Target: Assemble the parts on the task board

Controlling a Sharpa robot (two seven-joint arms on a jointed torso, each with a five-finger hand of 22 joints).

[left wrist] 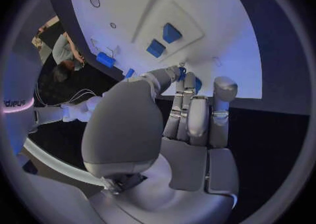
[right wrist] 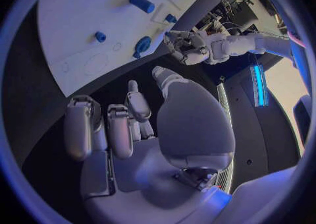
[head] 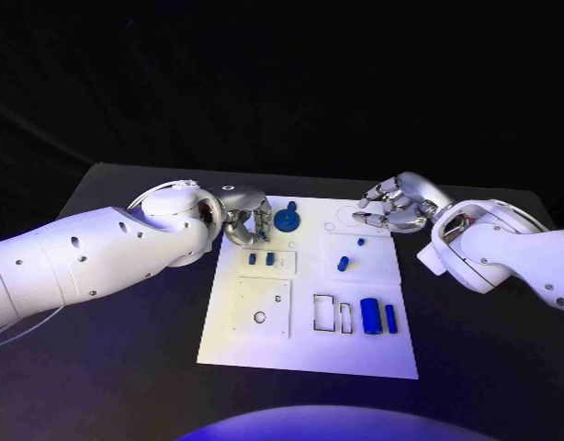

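On the black tabletop (head: 123,367) before me lies the white task board (head: 306,349), with blue parts scattered over it. My left hand (head: 246,220) is at the board's far left corner, its fingers (left wrist: 197,113) lying close together beside a round blue part (head: 290,221) that stands there; whether they grip it I cannot tell. My right hand (head: 390,209) hovers over the board's far right corner, fingers (right wrist: 118,129) curled inward with nothing in them. Two small blue blocks (head: 261,259) sit side by side just in front of my left hand, a short blue peg (head: 344,264) lies mid-board, and a blue cylinder (head: 369,315) lies beside a thinner blue bar (head: 390,318) near the front right.
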